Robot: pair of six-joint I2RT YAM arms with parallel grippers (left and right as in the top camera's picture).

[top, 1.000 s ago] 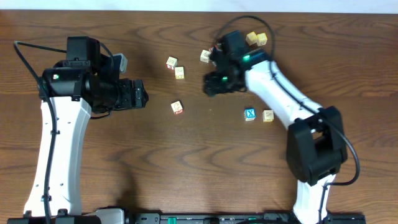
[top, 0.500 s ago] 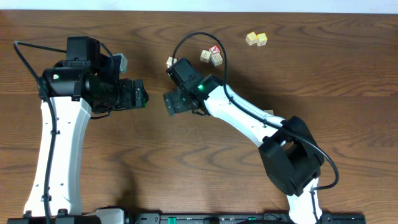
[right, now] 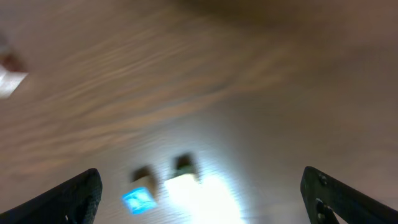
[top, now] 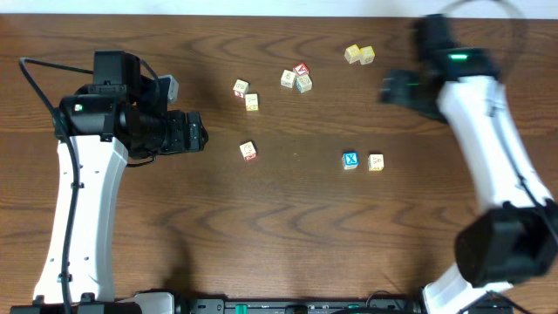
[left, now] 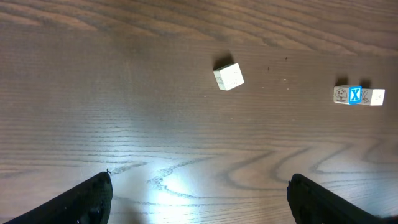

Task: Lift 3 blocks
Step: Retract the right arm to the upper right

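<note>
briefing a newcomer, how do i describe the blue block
On the wooden table, look right of centre, where two small cubes sit side by side, apart from the rest. The blue block is the left one; its blue top with a white X sets it apart from its cream neighbour.

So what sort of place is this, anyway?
Probably a robotics lab bench: a white left arm and right arm stand at a wooden table, with the blue X block and other toy letter cubes scattered on it.
</note>
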